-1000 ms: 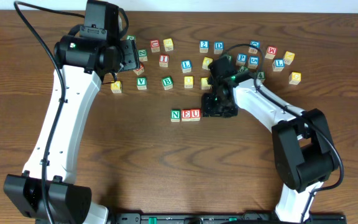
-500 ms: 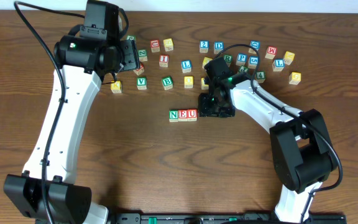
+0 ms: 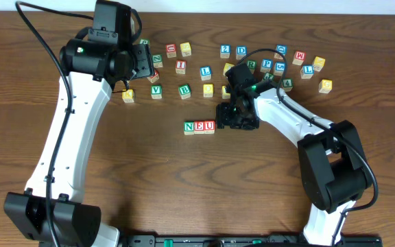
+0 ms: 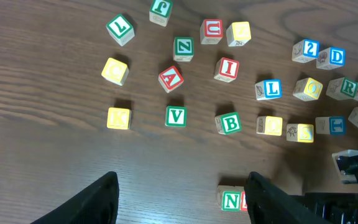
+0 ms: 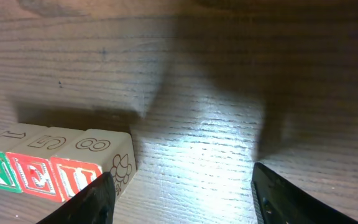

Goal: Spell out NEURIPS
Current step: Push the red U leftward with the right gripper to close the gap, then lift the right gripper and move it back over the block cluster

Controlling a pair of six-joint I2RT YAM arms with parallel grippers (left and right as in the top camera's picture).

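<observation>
Tabletop (image 3: 156, 178): loose cubes (image 3: 184, 90) crowd behind NEU row (image 3: 199, 127); left pincer (image 4: 182, 180), right pincer (image 5: 182, 173) spread empty.

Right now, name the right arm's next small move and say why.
Probably lift the right gripper clear of the N-E-U row and head for the green R cube further back on the table. The row stops at U, the gripper stands open and empty beside it, and R is the next letter needed.
</observation>
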